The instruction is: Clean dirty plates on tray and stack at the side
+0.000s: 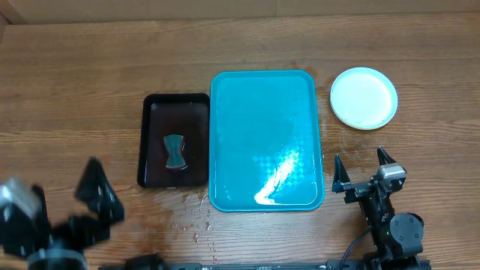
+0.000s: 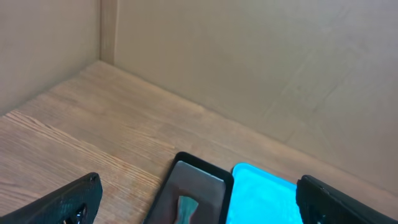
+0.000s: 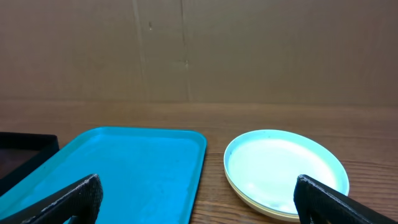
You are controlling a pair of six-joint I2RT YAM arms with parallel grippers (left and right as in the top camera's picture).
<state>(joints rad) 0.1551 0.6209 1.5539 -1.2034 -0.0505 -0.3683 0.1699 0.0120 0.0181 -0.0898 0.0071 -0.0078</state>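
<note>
With the tray [image 1: 266, 142] bare and the plates [image 1: 364, 98] stacked beside it, cleaning looks finished — left fingers [image 2: 71, 202] and right fingers [image 3: 329, 200], spread empty, need only park.

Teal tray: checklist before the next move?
1. No plates on the teal tray: ok.
2. The plate stack sits on the table, right of the tray: ok.
3. No red smear on the top plate: ok.
4. All three plates in the stack: cannot tell; the right wrist view shows only a yellow-green rim beneath the top one.
5. The left gripper and right gripper are open and empty: ok.
6. The sponge lies in the black tray: ok.
</note>
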